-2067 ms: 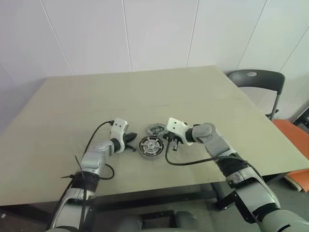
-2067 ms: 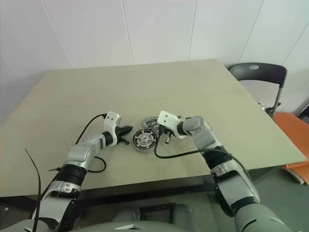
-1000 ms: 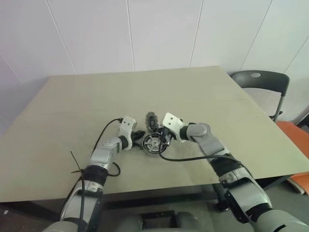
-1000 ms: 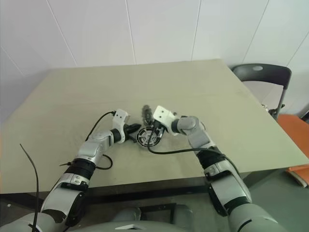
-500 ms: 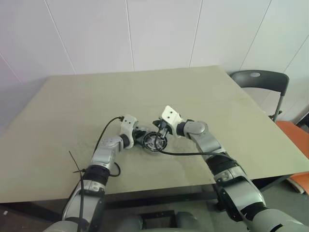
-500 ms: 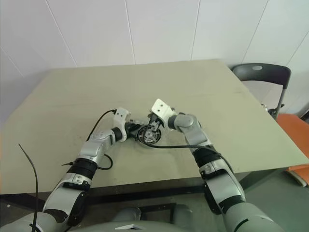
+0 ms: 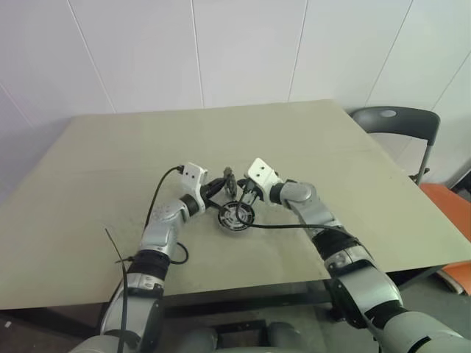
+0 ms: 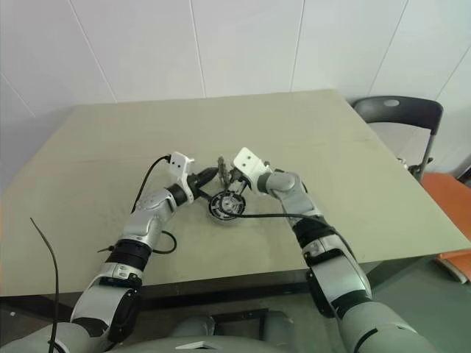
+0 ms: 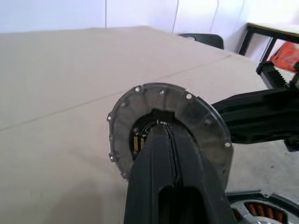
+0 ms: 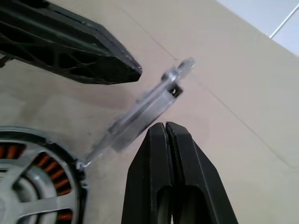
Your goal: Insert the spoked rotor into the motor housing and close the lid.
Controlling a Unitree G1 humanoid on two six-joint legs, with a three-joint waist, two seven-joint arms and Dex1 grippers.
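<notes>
Two closed hands [image 7: 218,185] [image 7: 243,197] flanking the upright lid [image 7: 229,179], housing [image 7: 235,216] below.

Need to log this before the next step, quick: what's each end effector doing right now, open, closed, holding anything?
Left end effector: closed, near the upright lid.
Right end effector: closed, holding nothing, beside the lid's edge.
</notes>
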